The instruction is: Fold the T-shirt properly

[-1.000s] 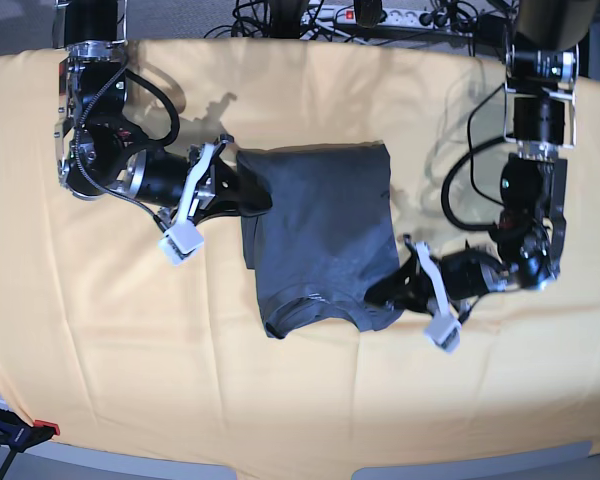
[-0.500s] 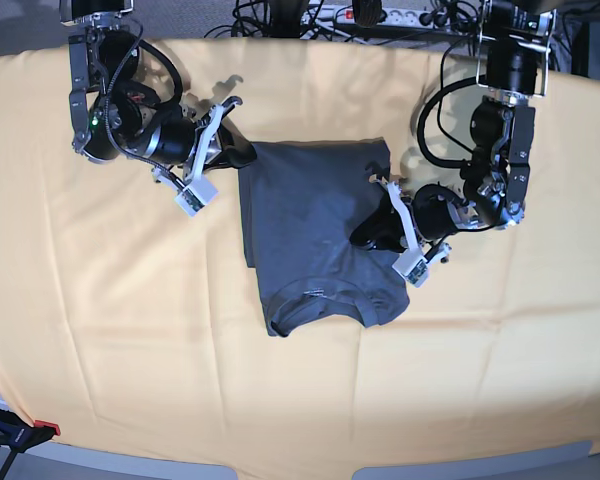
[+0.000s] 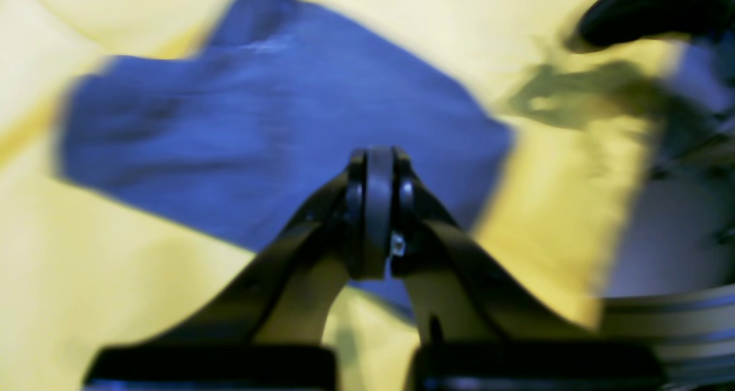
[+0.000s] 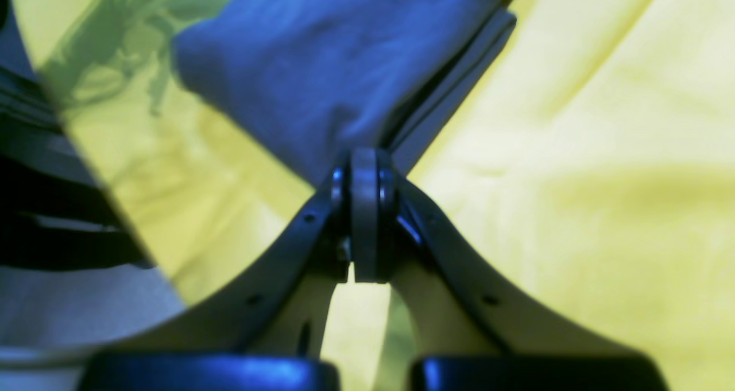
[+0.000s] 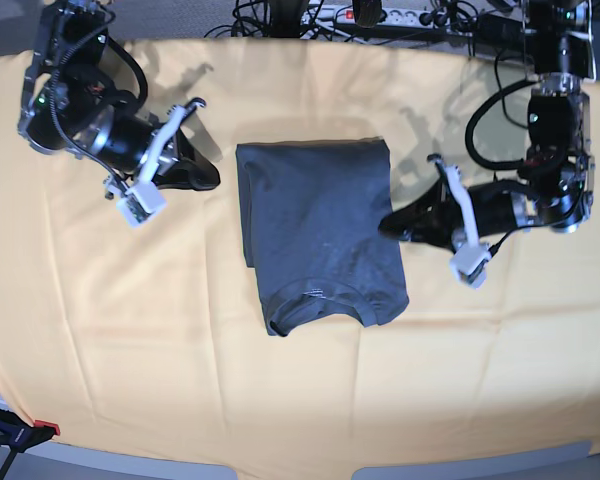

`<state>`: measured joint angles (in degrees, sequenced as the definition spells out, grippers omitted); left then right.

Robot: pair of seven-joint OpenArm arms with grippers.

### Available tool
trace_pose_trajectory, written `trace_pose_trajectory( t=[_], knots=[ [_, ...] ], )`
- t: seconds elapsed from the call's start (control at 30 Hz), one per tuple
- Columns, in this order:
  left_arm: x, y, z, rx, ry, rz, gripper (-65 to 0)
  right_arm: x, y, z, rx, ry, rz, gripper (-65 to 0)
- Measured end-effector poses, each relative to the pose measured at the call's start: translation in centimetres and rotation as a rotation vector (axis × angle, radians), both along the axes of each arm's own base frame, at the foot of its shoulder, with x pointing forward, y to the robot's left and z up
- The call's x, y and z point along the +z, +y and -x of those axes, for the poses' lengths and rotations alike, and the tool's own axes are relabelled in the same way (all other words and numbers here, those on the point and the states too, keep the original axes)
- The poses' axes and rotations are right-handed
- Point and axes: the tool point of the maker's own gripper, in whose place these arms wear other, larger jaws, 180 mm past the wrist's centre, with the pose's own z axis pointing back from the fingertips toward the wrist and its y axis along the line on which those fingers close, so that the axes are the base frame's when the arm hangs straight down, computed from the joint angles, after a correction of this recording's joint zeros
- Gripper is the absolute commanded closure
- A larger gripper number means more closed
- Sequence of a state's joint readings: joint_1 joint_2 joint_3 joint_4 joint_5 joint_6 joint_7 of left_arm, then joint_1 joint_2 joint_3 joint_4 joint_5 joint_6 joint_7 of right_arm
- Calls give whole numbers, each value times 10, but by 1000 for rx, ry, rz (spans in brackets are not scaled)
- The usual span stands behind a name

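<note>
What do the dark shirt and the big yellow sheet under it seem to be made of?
The T-shirt looks like thin, soft knit fabric, probably cotton jersey: matte slate grey, lying flat with small wrinkles and a ribbed neckline. The yellow-orange cloth seems a smooth woven sheet, matte, showing shallow creases and soft folds. The exact fibre of either cannot be told from here.

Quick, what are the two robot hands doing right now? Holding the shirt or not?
Left hand: closed, empty, holding nothing, just off the T-shirt's edge.
Right hand: closed, empty, beside the T-shirt, well above the yellow cloth.
</note>
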<state>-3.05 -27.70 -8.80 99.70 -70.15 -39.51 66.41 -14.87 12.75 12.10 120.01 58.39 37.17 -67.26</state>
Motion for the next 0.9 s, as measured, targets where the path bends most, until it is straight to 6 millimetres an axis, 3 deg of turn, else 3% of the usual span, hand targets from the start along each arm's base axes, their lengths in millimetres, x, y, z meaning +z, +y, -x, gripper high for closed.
trace_pose_trajectory(
  t=[0.1,0.2,0.33,0.5,0.73,0.9],
  knots=[
    [8,5,29,-40,48,46,0,27,-19,6,-42,-35,-135,0],
    [22,11,51,-45,20,54,0,34,-43,26,-62,-2,-189,0],
    [20,33,79,22,17,-35,0,7,-77,58,-145,126,-84,0],
    [27,47,113,74,8,-119,0,-5,-110,92,-259,212,-37,0],
    [10,53,198,57,233,-247,0,-17,-154,158,-400,380,79,0],
    [-2,59,253,45,456,-274,0,-21,-161,200,-418,505,117,0]
  ],
)
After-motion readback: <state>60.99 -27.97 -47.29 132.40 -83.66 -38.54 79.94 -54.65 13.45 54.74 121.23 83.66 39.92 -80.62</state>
